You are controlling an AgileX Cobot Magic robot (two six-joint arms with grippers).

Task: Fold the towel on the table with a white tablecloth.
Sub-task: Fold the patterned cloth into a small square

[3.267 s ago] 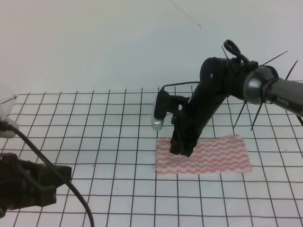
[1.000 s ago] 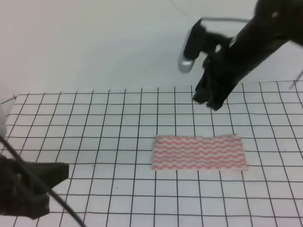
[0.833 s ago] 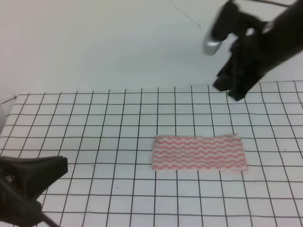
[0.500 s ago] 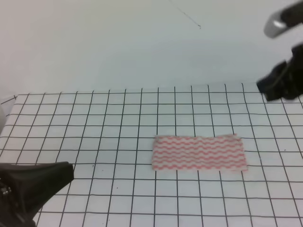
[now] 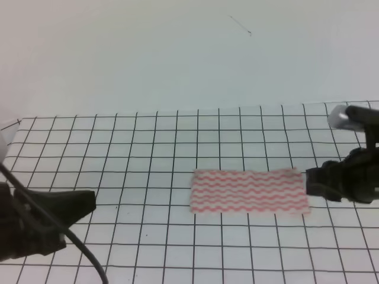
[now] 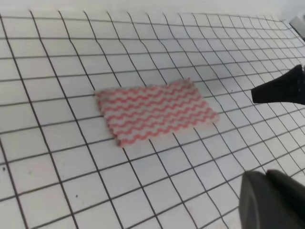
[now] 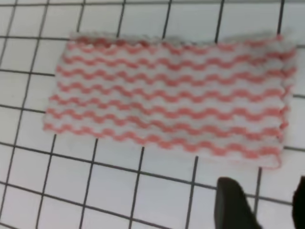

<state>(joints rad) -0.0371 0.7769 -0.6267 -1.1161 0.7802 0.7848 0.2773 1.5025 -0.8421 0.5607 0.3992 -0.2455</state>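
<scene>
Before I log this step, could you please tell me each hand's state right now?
Left hand: cannot be told; holding nothing.
Right hand: open, empty, beside the towel.

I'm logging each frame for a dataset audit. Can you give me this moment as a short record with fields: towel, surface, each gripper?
towel: striped pink-red and white towel, lying flat as a long rectangle, untouched
surface: table with a white tablecloth printed with a black grid
right gripper: right gripper low beside the towel's right end in the high view, jaws apart in the wrist view, holding nothing
left gripper: left gripper at the lower left of the high view, away from the towel, jaw state unclear
</scene>
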